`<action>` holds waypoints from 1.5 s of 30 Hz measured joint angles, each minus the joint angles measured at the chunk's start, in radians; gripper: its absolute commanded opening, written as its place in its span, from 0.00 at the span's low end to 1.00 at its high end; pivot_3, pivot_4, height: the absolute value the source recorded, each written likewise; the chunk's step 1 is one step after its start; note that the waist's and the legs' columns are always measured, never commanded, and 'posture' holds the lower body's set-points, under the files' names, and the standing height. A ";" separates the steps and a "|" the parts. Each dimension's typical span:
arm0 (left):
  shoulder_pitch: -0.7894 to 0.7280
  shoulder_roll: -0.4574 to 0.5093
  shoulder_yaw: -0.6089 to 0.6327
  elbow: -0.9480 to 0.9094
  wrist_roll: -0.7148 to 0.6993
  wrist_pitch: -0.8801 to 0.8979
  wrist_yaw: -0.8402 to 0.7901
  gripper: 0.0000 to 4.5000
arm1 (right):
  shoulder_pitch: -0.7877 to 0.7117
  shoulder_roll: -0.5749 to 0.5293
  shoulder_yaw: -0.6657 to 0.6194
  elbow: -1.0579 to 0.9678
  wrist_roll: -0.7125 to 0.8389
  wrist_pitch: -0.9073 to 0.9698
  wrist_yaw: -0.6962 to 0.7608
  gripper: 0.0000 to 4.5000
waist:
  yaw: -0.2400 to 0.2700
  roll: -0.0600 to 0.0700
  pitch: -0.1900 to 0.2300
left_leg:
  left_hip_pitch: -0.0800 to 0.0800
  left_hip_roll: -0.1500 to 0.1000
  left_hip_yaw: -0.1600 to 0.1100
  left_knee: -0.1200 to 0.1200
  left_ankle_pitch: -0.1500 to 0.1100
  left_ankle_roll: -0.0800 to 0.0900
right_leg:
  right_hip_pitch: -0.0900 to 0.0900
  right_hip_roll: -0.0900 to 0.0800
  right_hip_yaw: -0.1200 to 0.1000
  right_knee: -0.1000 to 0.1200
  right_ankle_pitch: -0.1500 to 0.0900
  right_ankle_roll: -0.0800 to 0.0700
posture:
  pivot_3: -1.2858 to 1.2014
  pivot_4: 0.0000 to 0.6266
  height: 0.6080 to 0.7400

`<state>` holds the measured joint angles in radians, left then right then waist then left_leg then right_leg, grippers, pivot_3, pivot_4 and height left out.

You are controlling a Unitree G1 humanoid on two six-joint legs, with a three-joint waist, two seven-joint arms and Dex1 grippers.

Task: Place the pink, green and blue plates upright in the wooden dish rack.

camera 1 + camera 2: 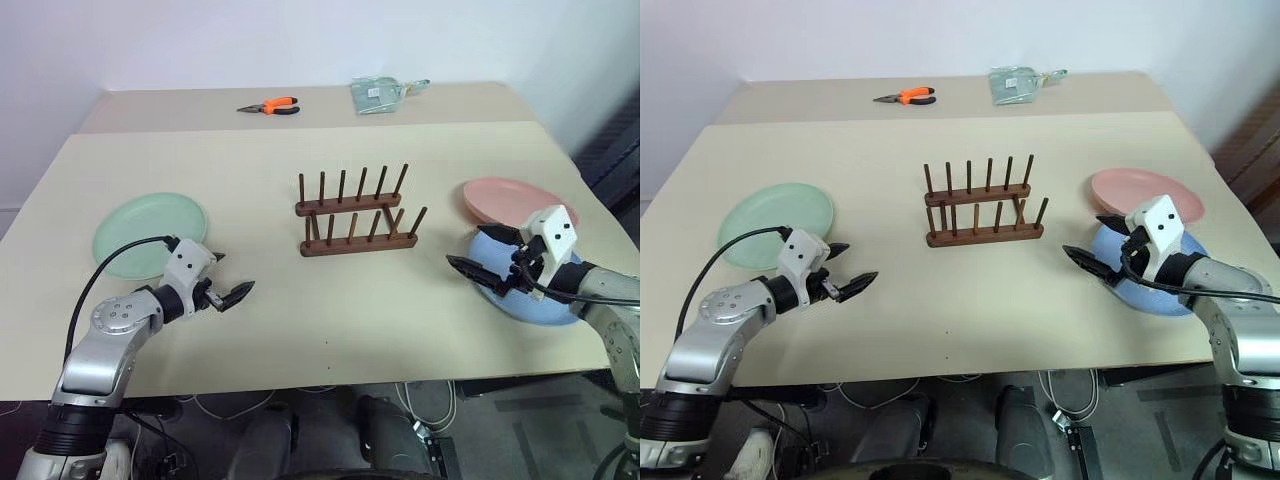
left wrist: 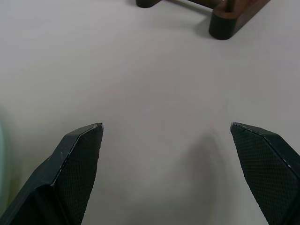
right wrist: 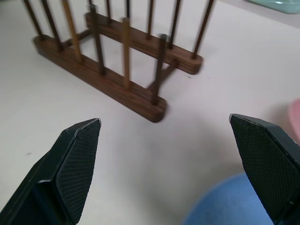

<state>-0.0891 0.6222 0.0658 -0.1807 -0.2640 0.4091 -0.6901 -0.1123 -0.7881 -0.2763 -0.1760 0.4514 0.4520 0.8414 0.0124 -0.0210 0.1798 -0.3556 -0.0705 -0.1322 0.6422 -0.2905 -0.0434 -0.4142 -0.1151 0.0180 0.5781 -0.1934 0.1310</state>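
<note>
So the beige surface (image 1: 300,310) takes up most of the frame, with a second one butted up behind it along the top. Biggest thing on it is the green plate (image 1: 150,232) lying flat at the left middle, then over at the right you've got the pink plate (image 1: 505,200) flat too, and the blue plate (image 1: 530,300) just below it, its rim looks to overlap the pink one a bit. The wooden dish rack (image 1: 355,215) sits dead center, totally empty, both base bars running left to right with their pegs sticking up. The left gripper (image 1: 232,280) hovers at the lower left, just right of the green plate, fingers spread wide with nothing in them, aimed toward the rack. The right gripper (image 1: 478,250) is at the right, above the blue plate's left edge, fingers also wide apart and empty, rack straight ahead of it. Way at the top there's a translucent teal dustpan and orange-handled pliers (image 1: 270,105).
</note>
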 measured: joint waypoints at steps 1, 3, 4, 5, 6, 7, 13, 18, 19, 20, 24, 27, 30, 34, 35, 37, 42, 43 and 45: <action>0.000 -0.001 -0.001 0.000 0.001 0.000 0.002 0.99 | -0.001 0.002 0.003 0.001 -0.002 -0.001 -0.001 1.00 | 0.000 0.000 0.000 | 0.000 0.000 0.000 0.000 0.000 0.000 | 0.000 0.000 0.000 0.000 0.000 0.000 | 0.52 0.24 1.00; 0.000 -0.004 -0.003 0.000 0.004 0.000 0.006 0.99 | -0.011 0.005 0.016 0.006 -0.015 -0.013 -0.005 1.00 | 0.000 0.000 0.000 | 0.000 0.000 0.000 0.000 0.000 0.000 | 0.000 0.000 0.000 0.000 0.000 0.000 | 0.52 0.24 1.00; 0.000 -0.007 -0.005 0.000 0.007 0.000 0.008 0.99 | -0.016 0.008 0.023 0.009 -0.020 -0.022 -0.009 1.00 | 0.000 0.000 0.000 | 0.000 0.000 0.000 0.000 0.000 0.000 | 0.000 0.000 0.000 0.000 0.000 0.000 | 0.52 0.24 1.00; 0.000 -0.012 -0.006 0.000 0.008 -0.001 0.011 0.99 | -0.020 0.015 0.029 0.014 -0.025 -0.030 -0.010 1.00 | -0.001 0.000 0.000 | 0.000 0.000 0.000 0.000 0.000 0.000 | 0.000 0.000 0.000 0.000 0.000 0.000 | 0.52 0.24 1.00; 0.000 -0.014 -0.006 0.000 0.008 -0.001 0.012 0.99 | -0.020 0.018 0.032 0.017 -0.026 -0.033 -0.011 1.00 | 0.000 0.000 0.000 | 0.000 0.000 0.000 0.000 0.000 0.000 | 0.000 0.000 0.000 0.000 0.000 0.000 | 0.52 0.24 1.00; 0.000 -0.015 -0.007 0.000 0.008 -0.001 0.012 0.99 | -0.021 0.022 0.034 0.022 -0.027 -0.036 -0.011 1.00 | 0.000 0.000 0.000 | 0.000 0.000 0.000 0.000 0.000 0.000 | 0.000 0.000 0.000 0.000 0.000 0.000 | 0.52 0.24 1.00; -0.082 -0.042 -0.063 0.056 0.007 -0.002 -0.041 0.99 | -0.006 0.026 0.073 -0.014 -0.032 -0.004 -0.010 1.00 | 0.003 0.000 0.000 | -0.001 0.000 -0.001 0.002 0.000 0.000 | 0.001 0.000 -0.001 0.000 0.000 0.000 | 0.52 0.24 1.00; -0.272 -0.092 -0.186 0.259 0.056 -0.053 -0.124 0.99 | 0.047 0.059 0.104 -0.125 -0.036 0.013 -0.054 1.00 | 0.001 0.000 0.000 | 0.000 -0.001 -0.001 0.003 0.000 0.001 | 0.002 0.000 -0.002 0.000 0.002 0.002 | 0.52 0.24 1.00; -0.328 -0.116 -0.219 0.337 0.077 -0.082 -0.146 0.99 | 0.064 0.067 0.108 -0.150 -0.036 0.018 -0.068 1.00 | 0.003 0.000 0.000 | -0.001 -0.001 -0.001 0.003 0.000 0.001 | 0.002 0.000 -0.002 0.000 0.002 0.002 | 0.52 0.24 1.00; -0.370 -0.133 -0.239 0.386 0.090 -0.105 -0.160 0.99 | 0.072 0.074 0.112 -0.165 -0.037 0.022 -0.075 1.00 | 0.003 0.000 0.000 | -0.001 -0.001 -0.002 0.004 0.000 0.001 | 0.002 0.000 -0.002 0.000 0.002 0.003 | 0.52 0.24 1.00; -0.528 -0.218 -0.283 0.618 0.131 -0.200 -0.216 0.99 | 0.121 0.094 0.110 -0.224 -0.044 0.023 -0.121 1.00 | 0.004 0.000 0.000 | -0.001 -0.002 -0.002 0.004 -0.001 0.001 | 0.003 -0.001 -0.002 0.000 0.001 0.003 | 0.52 0.24 1.00; -0.627 -0.273 -0.308 0.776 0.171 -0.275 -0.246 0.94 | 0.157 0.106 0.112 -0.268 -0.047 0.033 -0.155 1.00 | 0.003 0.000 0.000 | 0.000 -0.002 -0.002 0.005 -0.001 0.002 | 0.003 -0.001 -0.002 0.000 0.001 0.004 | 0.52 0.24 1.00; -0.656 -0.310 -0.306 0.856 0.177 -0.330 -0.280 0.69 | 0.184 0.107 0.103 -0.316 -0.046 0.049 -0.183 1.00 | 0.001 0.000 0.000 | 0.000 -0.002 -0.002 0.005 -0.002 0.003 | 0.004 -0.001 -0.003 0.000 0.000 0.006 | 0.52 0.24 1.00; -0.655 -0.317 -0.307 0.868 0.175 -0.357 -0.343 0.26 | 0.206 0.101 0.092 -0.351 -0.044 0.076 -0.197 1.00 | 0.001 0.000 0.000 | 0.000 -0.002 -0.002 0.005 -0.002 0.003 | 0.004 -0.002 -0.002 0.000 0.000 0.006 | 0.52 0.24 1.00; -0.639 -0.317 -0.305 0.835 0.173 -0.355 -0.353 0.18 | 0.212 0.084 0.086 -0.358 -0.039 0.089 -0.189 1.00 | 0.001 0.000 0.000 | 0.000 -0.002 -0.002 0.005 -0.002 0.003 | 0.004 -0.002 -0.002 0.000 0.000 0.006 | 0.52 0.24 1.00; -0.601 -0.297 -0.315 0.764 0.171 -0.337 -0.397 0.18 | 0.228 0.044 0.064 -0.370 -0.030 0.109 -0.164 1.00 | 0.001 0.000 0.000 | 0.000 -0.002 -0.002 0.005 -0.002 0.003 | 0.004 -0.002 -0.002 0.000 0.000 0.006 | 0.52 0.24 1.00; -0.480 -0.217 -0.346 0.517 0.167 -0.257 -0.468 0.18 | 0.289 -0.025 0.024 -0.413 0.007 0.150 -0.094 1.00 | 0.001 0.000 0.000 | 0.000 -0.001 -0.002 0.005 -0.002 0.003 | 0.004 -0.002 -0.002 0.000 0.000 0.006 | 0.52 0.24 1.00; -0.457 -0.201 -0.347 0.474 0.165 -0.237 -0.477 0.18 | 0.302 -0.032 0.018 -0.415 0.008 0.152 -0.083 1.00 | 0.001 0.000 0.000 | 0.001 -0.001 -0.002 0.005 -0.002 0.003 | 0.005 -0.002 -0.002 0.000 0.000 0.006 | 0.52 0.24 1.00; -0.411 -0.173 -0.348 0.389 0.157 -0.203 -0.487 0.18 | 0.323 -0.043 0.006 -0.415 0.009 0.152 -0.065 1.00 | 0.001 0.000 0.000 | 0.001 -0.001 -0.002 0.005 -0.002 0.003 | 0.005 -0.002 -0.002 0.000 -0.002 0.004 | 0.52 0.24 1.00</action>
<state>-0.5000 0.4495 -0.2817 0.2079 -0.1075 0.2061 -1.1770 0.2109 -0.8314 -0.2700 -0.5906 0.4601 0.6041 0.7766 0.0130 -0.0209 0.1793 -0.3550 -0.0714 -0.1341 0.6469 -0.2929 -0.0399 -0.4096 -0.1170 0.0158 0.5779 -0.1950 0.1347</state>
